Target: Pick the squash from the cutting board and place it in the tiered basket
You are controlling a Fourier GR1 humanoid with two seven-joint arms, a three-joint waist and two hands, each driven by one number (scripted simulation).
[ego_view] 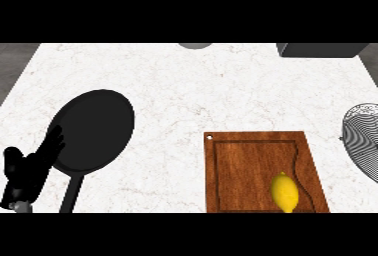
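A yellow squash (285, 192) lies on the wooden cutting board (251, 160), near the board's lower right corner. At the right edge of the view stands the wire tiered basket (363, 137), partly cut off by the frame. My left hand (28, 167) shows at the lower left, black, fingers up and relaxed, holding nothing, far from the squash. The right hand does not show anywhere.
A black frying pan (92, 131) lies on the white marble counter (199, 85) left of the board, its handle pointing toward the lower edge beside my left hand. A dark box (321, 49) and a grey round object (195, 45) sit at the far edge.
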